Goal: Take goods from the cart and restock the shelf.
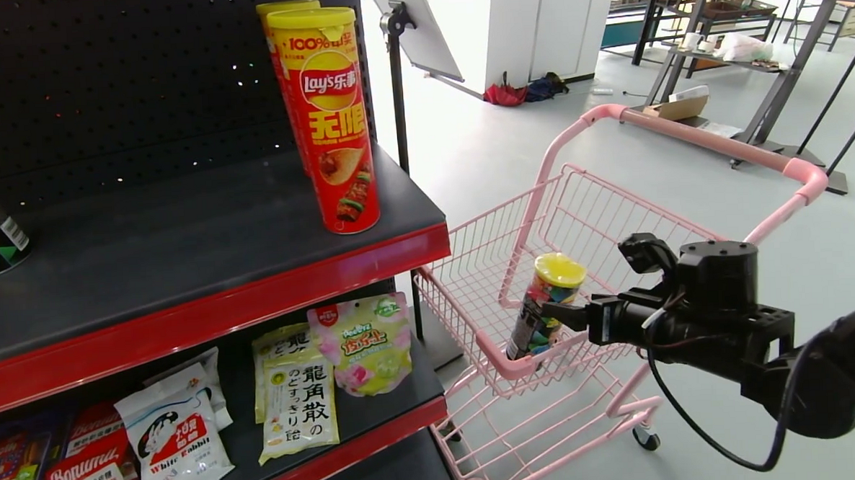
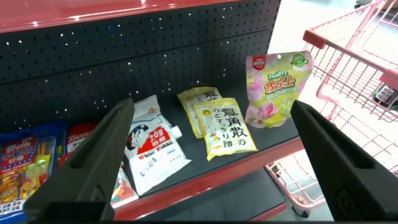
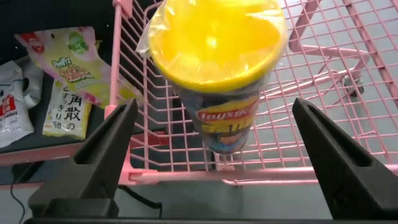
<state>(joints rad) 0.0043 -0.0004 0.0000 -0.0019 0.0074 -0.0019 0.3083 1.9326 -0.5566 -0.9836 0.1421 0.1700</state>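
Two black metal shelf boards with red front edges (image 1: pixel 182 229) fill the robot's left side, backed by black pegboard. Just to their right stands a pink wire shopping cart (image 1: pixel 682 131) with a pink handle.

The right gripper (image 3: pixel 212 106) reaches into the cart's upper basket. Its two black fingers are spread wide on either side of a dark cylindrical chip can with a yellow lid (image 1: pixel 545 292), with clear gaps between fingers and can. The can stands on its base in the basket corner nearest the shelf.

The left gripper (image 2: pixel 212 104) hangs in front of the lower board, fingers wide apart and holding nothing.

On the upper board, near its right front edge, a tall red chip can with a yellow lid (image 1: pixel 332 121) stands upright. A second matching can (image 1: pixel 287 6) is directly behind it.

On the lower board lie a white snack bag (image 1: pixel 173 439), a yellow lozenge pouch (image 1: pixel 297 404) and a green-and-pink candy pouch (image 1: pixel 363 344), side by side.
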